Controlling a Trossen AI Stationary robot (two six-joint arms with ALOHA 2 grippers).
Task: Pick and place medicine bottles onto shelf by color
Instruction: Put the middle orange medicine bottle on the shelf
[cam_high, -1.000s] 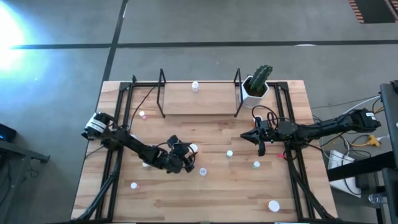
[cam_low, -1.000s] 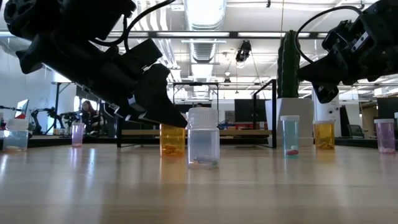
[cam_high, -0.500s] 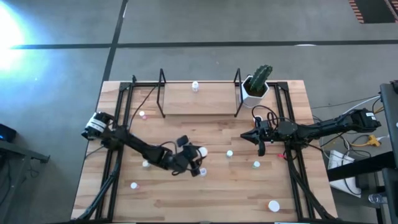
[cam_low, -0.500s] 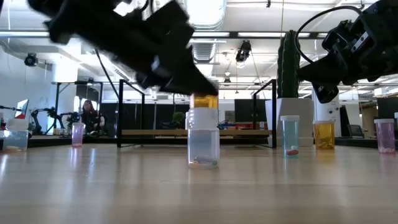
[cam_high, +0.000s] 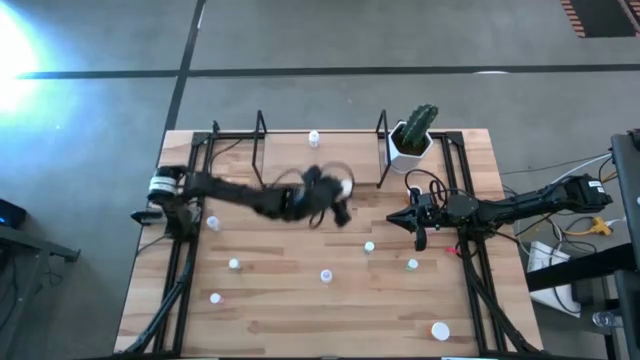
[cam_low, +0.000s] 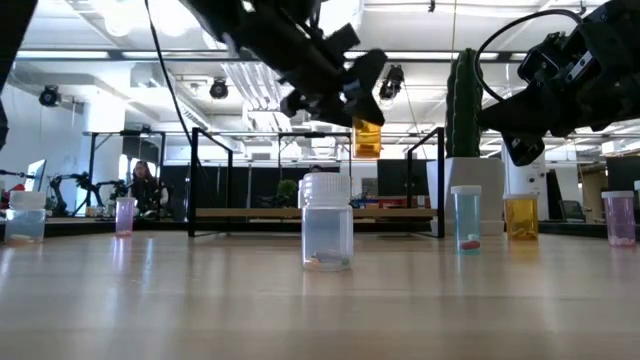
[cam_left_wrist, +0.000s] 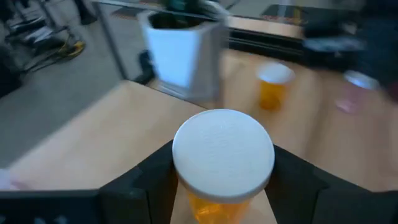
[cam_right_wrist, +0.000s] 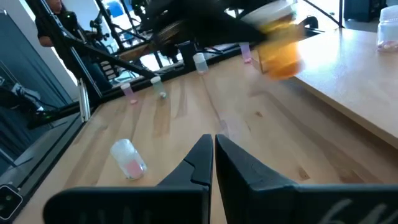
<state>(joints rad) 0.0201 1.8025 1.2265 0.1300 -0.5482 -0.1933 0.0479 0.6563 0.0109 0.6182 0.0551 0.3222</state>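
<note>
An orange medicine bottle (cam_left_wrist: 222, 152) with a white cap hangs in the air between the fingers of my left gripper (cam_high: 338, 200), just in front of the shelf (cam_high: 320, 165), a light-wood board between thin black uprights. In the low view the orange bottle (cam_low: 367, 138) is well above the table. One small bottle (cam_high: 314, 138) stands on the shelf's far edge. Several more white-capped bottles stand on the table, among them a clear one (cam_low: 327, 220) and a teal one (cam_low: 466, 220). My right gripper (cam_high: 413, 222) waits shut at the right, holding nothing. My left gripper pinches the orange bottle between its two fingers, one on each side of the upper body (cam_left_wrist: 193, 208) just under the white cap. The fingers (cam_left_wrist: 149, 183) come from the table's left, slanting slightly down. The bottle stays upright, lifted clear of the table.
A white six-sided pot with a green cactus (cam_high: 411, 138) stands by the shelf's right upright. Loose bottles dot the table's middle and near part (cam_high: 369, 246) (cam_high: 326, 276) (cam_high: 234, 264) (cam_high: 440, 330). Black rails (cam_high: 190, 230) run along both table sides.
My left gripper has lifted the orange bottle off the table and swung it up, toward the far edge and to the right, from the near-middle of the table to just in front of the shelf. The bottle has stayed upright.
</note>
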